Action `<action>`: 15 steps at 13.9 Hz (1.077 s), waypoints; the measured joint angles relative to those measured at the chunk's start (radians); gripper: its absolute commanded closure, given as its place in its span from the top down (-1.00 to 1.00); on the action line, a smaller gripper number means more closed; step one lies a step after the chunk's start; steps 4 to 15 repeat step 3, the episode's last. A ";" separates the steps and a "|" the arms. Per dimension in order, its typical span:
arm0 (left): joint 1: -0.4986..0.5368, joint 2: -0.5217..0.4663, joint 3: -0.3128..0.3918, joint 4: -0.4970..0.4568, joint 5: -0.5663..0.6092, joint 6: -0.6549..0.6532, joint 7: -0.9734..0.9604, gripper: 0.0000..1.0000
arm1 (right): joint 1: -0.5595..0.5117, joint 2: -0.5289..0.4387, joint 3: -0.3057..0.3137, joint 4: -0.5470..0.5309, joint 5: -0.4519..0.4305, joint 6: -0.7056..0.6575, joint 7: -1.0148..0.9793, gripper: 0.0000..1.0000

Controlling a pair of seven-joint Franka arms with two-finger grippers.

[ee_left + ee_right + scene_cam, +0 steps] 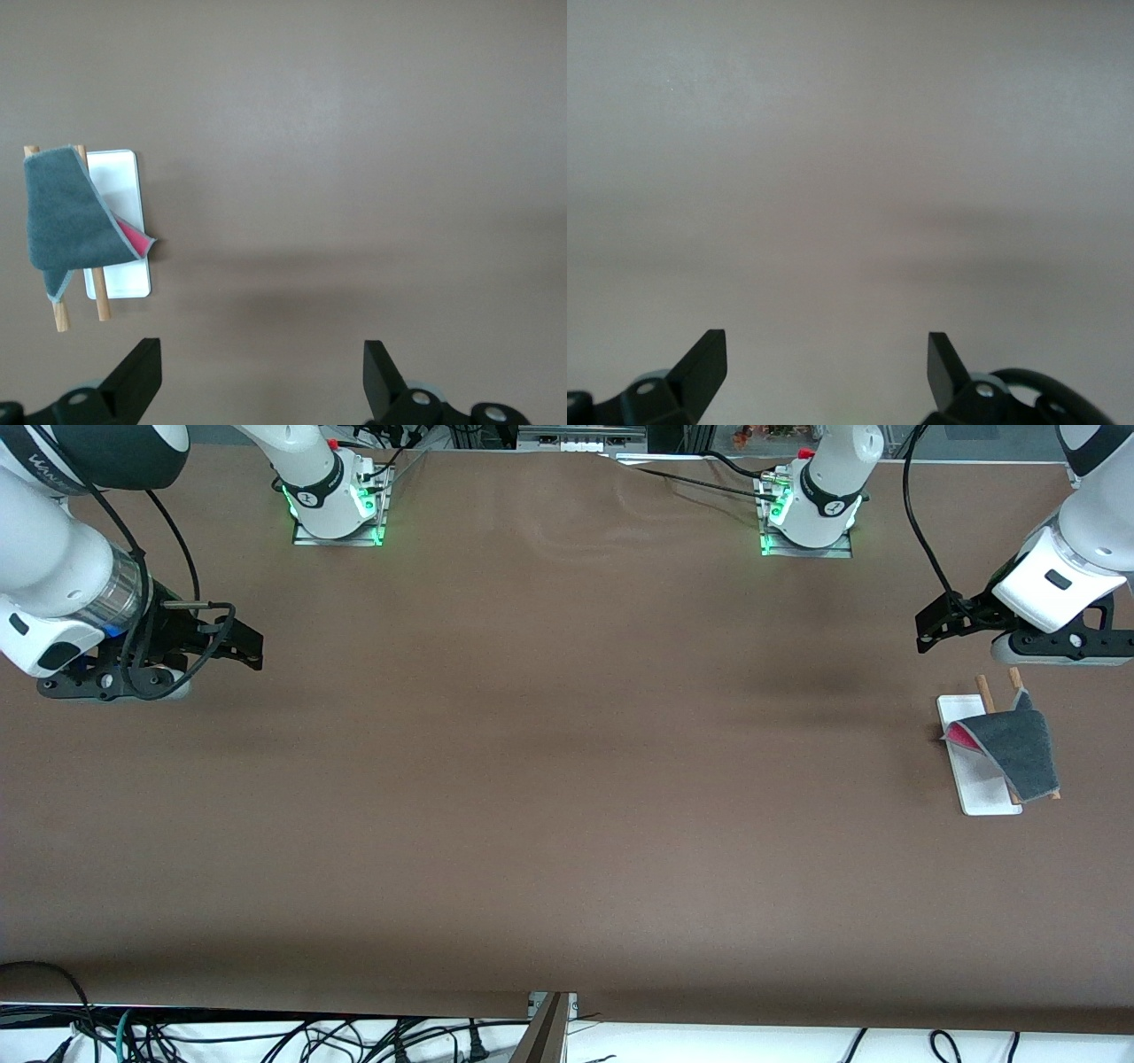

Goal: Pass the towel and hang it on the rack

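draping one towel (1017, 749) over one rack (966, 779), two grippers, left (923, 627), right (252, 645), both spread, empty

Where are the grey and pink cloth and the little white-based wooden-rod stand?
grey and pink square cloth towel (1019, 751), front view, on its grey face.
white-based rack with two wooden rods (959, 710), front view, on the bare white base.

Soft, fuzzy grey-and-pink cloth towel (1019, 753) over pale wooden rods of a smooth white-based rack (961, 713), matt brown table (532, 779).
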 measured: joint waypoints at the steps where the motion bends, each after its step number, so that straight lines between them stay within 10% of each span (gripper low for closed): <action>1: -0.002 0.013 0.000 0.017 0.000 -0.005 0.000 1.00 | 0.000 0.000 0.000 0.000 0.000 0.000 0.000 1.00; 15: -0.004 0.030 0.000 0.032 -0.001 -0.009 0.000 1.00 | 0.000 0.000 0.000 0.000 0.000 0.000 0.000 1.00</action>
